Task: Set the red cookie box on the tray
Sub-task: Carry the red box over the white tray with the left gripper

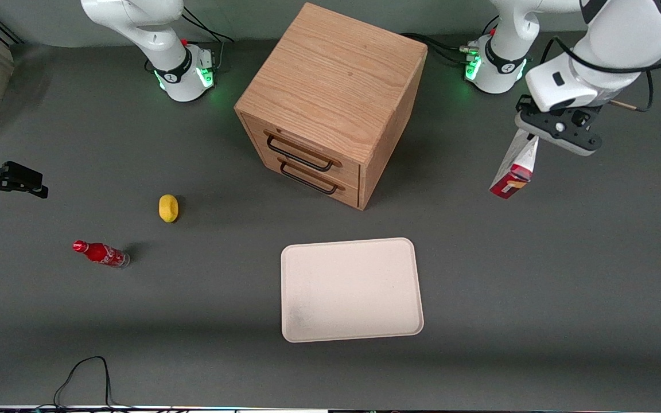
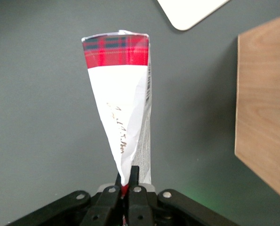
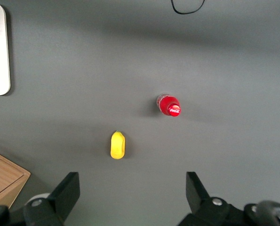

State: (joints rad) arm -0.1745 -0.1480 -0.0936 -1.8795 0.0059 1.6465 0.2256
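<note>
Red cookie box (image 1: 515, 166) hangs pinched in closed claw (image 1: 528, 136) above desk (image 1: 566, 275), beside one wooden cabinet (image 1: 330, 97), working arm's end. One tray (image 1: 351, 289) nearer camera than cabinet. One lemon (image 1: 168, 207), one soda bottle (image 1: 101, 253) toward parked arm's end.

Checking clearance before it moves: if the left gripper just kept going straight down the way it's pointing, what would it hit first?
Probably bare table. The gripper points downward, fingers shut on the red cookie box hanging below it, so the box's lower end would likely touch first. The tray lies off that line.
</note>
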